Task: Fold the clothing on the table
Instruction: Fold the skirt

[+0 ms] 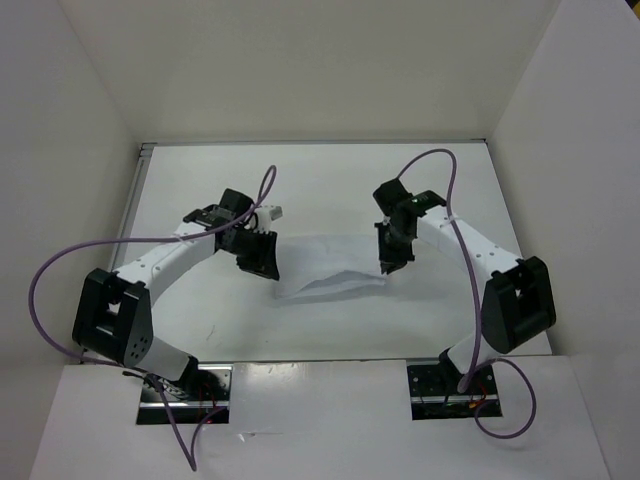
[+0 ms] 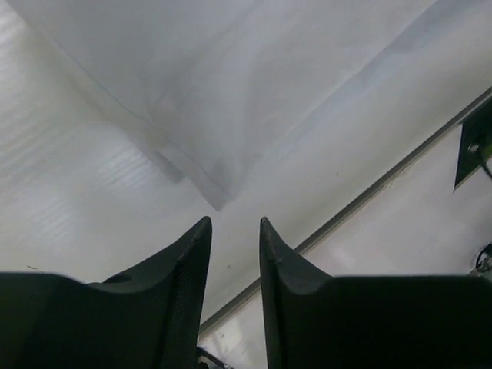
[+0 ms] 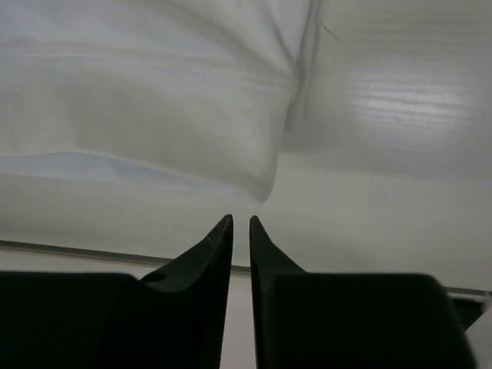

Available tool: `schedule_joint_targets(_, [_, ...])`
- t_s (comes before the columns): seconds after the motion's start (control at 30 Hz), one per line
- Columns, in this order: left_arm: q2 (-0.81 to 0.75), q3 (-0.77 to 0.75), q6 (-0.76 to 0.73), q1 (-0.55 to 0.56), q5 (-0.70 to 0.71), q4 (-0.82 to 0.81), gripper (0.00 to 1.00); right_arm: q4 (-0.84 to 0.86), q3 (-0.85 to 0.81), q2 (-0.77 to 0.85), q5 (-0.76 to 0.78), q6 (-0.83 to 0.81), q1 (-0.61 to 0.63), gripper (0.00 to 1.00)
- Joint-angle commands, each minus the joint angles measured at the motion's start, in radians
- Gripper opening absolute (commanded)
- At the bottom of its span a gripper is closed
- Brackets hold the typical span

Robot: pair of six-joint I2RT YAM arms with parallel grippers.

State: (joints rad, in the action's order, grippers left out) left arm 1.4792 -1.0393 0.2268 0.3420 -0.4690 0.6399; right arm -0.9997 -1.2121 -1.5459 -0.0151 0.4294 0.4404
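Note:
The clothing (image 1: 330, 265) is a white, wrinkled strip of fabric lying on the table (image 1: 320, 180) between my two arms. My left gripper (image 1: 262, 258) hangs at its left end and my right gripper (image 1: 393, 262) at its right end. In the left wrist view a folded corner of the clothing (image 2: 231, 92) points at my left gripper (image 2: 234, 221), whose jaws stand apart with nothing between them. In the right wrist view a rounded, stitched edge of the clothing (image 3: 154, 100) lies just beyond my right gripper (image 3: 241, 219). Its jaws show a narrow empty gap.
White upright walls (image 1: 70, 150) close in the table on three sides. Purple cables (image 1: 60, 270) loop off both arms. The arm bases (image 1: 185, 390) sit at the near edge, and a metal strip (image 2: 369, 196) marks that edge in the left wrist view.

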Motion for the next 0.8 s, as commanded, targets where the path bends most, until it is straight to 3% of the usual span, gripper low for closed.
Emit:
schedule_joint_targets(0.0, [-0.034,-0.025,-0.029,0.055,0.027,0.096,0.39,-0.099,0.011,0.093,0.007,0.075,0.033,0.21])
schedule_joint_targets(0.2, [-0.046,-0.096,-0.008,0.068,0.079,0.101,0.42,-0.180,-0.065,0.147,0.088,0.137,0.066,0.28])
schedule_joint_targets(0.37, [0.153,-0.272,0.017,0.068,0.053,0.011,0.42,-0.067,-0.155,-0.034,0.133,0.114,0.066,0.28])
schedule_joint_targets(0.47, [0.251,-0.350,0.038,0.068,0.096,-0.013,0.47,0.017,-0.190,-0.135,0.193,0.092,0.066,0.37])
schedule_joint_targets(0.77, [0.363,-0.320,0.049,0.022,0.187,-0.085,0.48,0.093,-0.251,-0.347,0.274,0.068,0.003,0.40])
